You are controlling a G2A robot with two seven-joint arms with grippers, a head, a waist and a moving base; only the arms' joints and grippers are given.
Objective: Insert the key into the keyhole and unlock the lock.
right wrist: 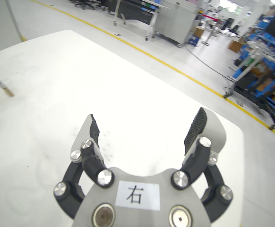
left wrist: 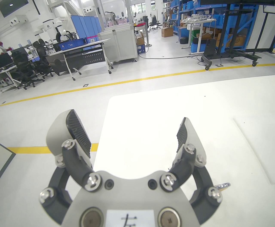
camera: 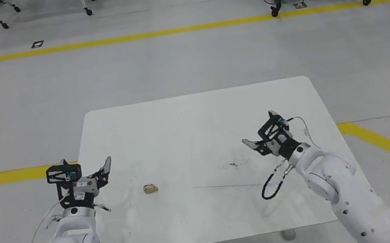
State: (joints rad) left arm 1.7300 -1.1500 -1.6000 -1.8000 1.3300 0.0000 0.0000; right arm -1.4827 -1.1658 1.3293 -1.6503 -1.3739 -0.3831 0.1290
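A small brass padlock (camera: 150, 189) lies on the white table (camera: 195, 121), near the front and left of centre. A bit of it, brass with silver metal (left wrist: 223, 186), shows past my left gripper's frame, and it lies far off as a small brass piece (right wrist: 6, 90) in the right wrist view. I cannot make out a separate key. My left gripper (camera: 104, 179) hovers open at the table's left edge, left of the padlock, holding nothing (left wrist: 129, 120). My right gripper (camera: 261, 130) is open over the table's right part, also with nothing in it (right wrist: 146, 114).
Faint dark scuff marks (camera: 231, 165) sit on the table between the padlock and the right gripper. A black cable loop (camera: 270, 185) hangs from the right arm over the table's front. A thin white mat edge (left wrist: 247, 139) crosses the tabletop.
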